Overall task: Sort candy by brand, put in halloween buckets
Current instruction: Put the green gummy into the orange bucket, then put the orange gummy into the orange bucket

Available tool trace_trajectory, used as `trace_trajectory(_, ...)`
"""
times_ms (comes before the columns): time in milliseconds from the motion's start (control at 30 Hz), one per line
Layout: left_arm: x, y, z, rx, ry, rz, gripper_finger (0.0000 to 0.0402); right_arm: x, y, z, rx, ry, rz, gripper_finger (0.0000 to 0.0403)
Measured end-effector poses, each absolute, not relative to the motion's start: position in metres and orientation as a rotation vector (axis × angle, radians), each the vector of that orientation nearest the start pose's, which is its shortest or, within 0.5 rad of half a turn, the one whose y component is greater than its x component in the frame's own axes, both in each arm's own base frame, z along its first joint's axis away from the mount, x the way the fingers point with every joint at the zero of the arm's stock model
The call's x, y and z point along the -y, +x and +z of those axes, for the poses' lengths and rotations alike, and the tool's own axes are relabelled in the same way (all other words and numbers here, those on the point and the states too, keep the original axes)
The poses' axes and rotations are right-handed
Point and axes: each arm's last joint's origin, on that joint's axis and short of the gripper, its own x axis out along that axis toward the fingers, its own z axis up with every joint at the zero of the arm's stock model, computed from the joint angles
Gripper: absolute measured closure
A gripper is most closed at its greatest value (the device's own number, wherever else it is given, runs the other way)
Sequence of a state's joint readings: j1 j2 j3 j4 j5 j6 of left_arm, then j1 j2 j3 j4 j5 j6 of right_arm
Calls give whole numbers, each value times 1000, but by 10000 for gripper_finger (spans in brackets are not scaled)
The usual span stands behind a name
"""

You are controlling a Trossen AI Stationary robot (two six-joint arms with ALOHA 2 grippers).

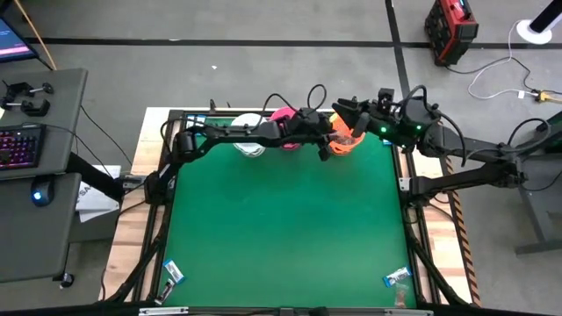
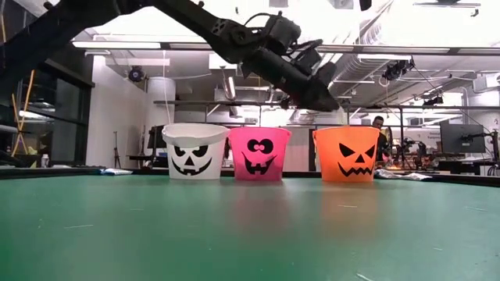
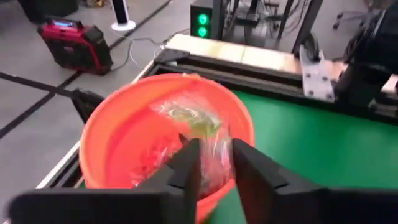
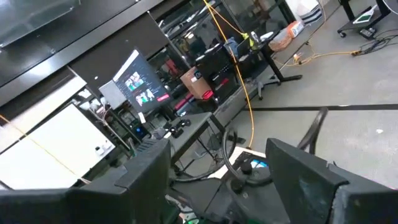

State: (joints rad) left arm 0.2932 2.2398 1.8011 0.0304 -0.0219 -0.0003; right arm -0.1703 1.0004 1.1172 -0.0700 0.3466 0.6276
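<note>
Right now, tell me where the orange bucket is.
The orange bucket stands at the table's far edge, rightmost of three in the high view, beside the pink bucket. The left gripper hangs just above it.

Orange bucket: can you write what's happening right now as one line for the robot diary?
left gripper: over orange bucket, fingers parted | bucket: clear-wrapped candy inside | right gripper: open, waiting at table's far edge

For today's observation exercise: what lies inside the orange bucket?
Inside the orange bucket lie clear-wrapped candy pieces, some reddish. The left hand above it, fingers apart, hides part of the pile, so no count is possible.
</note>
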Motion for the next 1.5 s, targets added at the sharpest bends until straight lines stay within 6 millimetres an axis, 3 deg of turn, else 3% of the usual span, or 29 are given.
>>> trace_trajectory(200, -152, 495, 228, -413, -13, 380, 218, 45, 204, 418, 207, 617, -487, 146)
trace_trajectory(300, -149, 487, 232, -489, -76, 375, 185, 45, 204, 417, 196, 617, -482, 146)
trace_trajectory(567, -132, 445, 260, -785, -211, 189, 170, 41, 202, 398, -40, 612, -451, 146)
trace_trajectory(700, -112, 420, 284, -785, -267, 149, 170, 34, 199, 383, -241, 669, -346, 146)
trace_trajectory(800, -87, 396, 296, -721, -290, 136, 170, 17, 193, 364, -513, 734, -254, 146)
trace_trajectory(933, -54, 359, 300, -552, -346, 168, 170, -17, 178, 326, -897, 778, -261, 146)
trace_trajectory(1167, -5, 301, 286, -389, -477, 241, 170, -85, 155, 243, -1393, 973, -101, 146)
trace_trajectory(1333, 9, 283, 281, -351, -500, 302, 170, -127, 130, 194, -1771, 1183, -71, 146)
trace_trajectory(1500, 11, 283, 281, -347, -494, 301, 170, -155, 116, 169, -1957, 1252, -102, 146)
